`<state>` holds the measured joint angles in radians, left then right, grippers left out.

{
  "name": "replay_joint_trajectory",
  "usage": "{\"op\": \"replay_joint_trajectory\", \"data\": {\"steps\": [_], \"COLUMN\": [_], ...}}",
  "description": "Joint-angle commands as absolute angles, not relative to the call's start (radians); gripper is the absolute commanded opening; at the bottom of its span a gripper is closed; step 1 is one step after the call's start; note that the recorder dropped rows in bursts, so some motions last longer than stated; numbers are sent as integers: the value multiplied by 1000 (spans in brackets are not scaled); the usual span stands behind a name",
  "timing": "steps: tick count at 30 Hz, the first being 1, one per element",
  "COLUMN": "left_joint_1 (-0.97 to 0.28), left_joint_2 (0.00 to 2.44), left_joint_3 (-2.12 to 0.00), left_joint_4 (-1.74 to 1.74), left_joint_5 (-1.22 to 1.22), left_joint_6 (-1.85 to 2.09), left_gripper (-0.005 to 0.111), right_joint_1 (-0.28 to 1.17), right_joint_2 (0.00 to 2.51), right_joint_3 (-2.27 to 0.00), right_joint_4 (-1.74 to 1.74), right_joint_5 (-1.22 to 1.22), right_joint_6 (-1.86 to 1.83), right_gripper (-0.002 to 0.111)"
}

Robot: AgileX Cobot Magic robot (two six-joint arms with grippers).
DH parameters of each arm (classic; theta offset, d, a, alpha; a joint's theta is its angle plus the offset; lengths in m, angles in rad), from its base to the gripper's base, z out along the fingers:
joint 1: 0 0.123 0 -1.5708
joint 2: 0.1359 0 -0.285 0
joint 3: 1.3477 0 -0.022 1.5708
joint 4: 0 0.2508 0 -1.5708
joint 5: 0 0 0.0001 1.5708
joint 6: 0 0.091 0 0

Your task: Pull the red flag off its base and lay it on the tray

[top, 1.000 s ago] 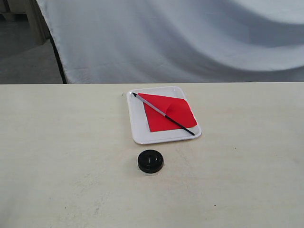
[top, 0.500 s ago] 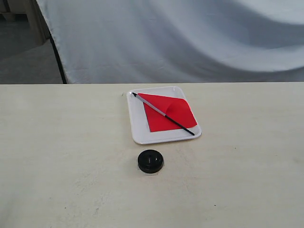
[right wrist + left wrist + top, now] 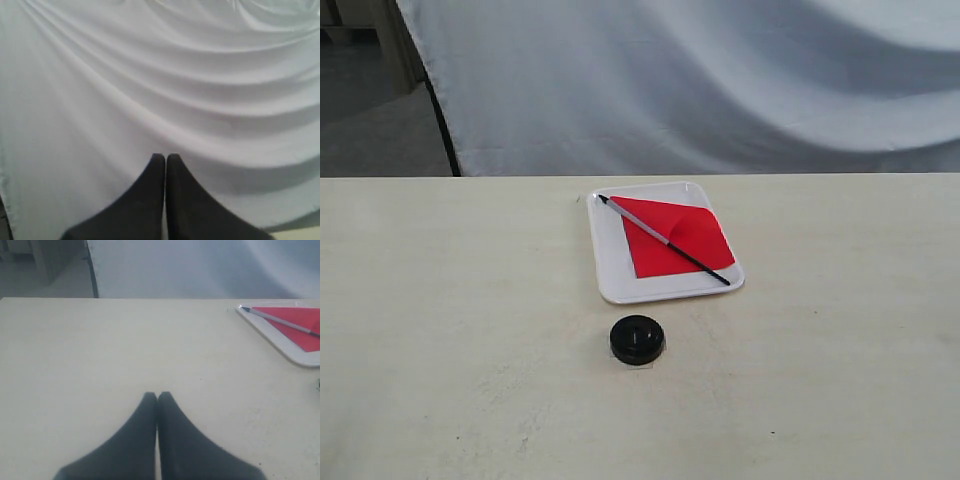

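The red flag (image 3: 675,237) lies flat in the white tray (image 3: 608,272) at the table's far middle, its black-and-grey stick running diagonally across the sheet. The round black base (image 3: 637,339) stands alone on the table just in front of the tray. Neither arm shows in the exterior view. In the left wrist view my left gripper (image 3: 157,395) is shut and empty over bare table, with the tray (image 3: 280,342) and the flag (image 3: 300,325) far off to one side. My right gripper (image 3: 165,157) is shut and empty, facing the white cloth.
A white draped cloth (image 3: 720,80) hangs behind the table's far edge. A dark floor and a wooden post (image 3: 390,40) show at the back left. The pale tabletop (image 3: 440,330) stretches wide on both sides of the tray.
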<state>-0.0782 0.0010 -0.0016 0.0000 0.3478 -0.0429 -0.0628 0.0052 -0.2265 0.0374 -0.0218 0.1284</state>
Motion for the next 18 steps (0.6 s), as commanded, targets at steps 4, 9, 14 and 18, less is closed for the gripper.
{"op": "replay_joint_trajectory", "data": {"steps": [4,9,14,18], "left_joint_1": [-83,-83,-83,-83], "left_joint_2": [0,0,0,0], "left_joint_3": [0,0,0,0], "left_joint_4": [0,0,0,0], "left_joint_5": [343,343,343,343], "left_joint_6": [-42,-42,-42,-42], "left_gripper": [0,0,0,0], "right_joint_1": [-68,-68,-68,-68], "right_joint_2": [0,0,0,0], "right_joint_3": [-4,0,0,0], "right_joint_4": [104,70,66,52], "right_joint_5": [-143,0,104,127], "right_joint_6": [159,77,60,60], "right_gripper": [2,2,2,2]}}
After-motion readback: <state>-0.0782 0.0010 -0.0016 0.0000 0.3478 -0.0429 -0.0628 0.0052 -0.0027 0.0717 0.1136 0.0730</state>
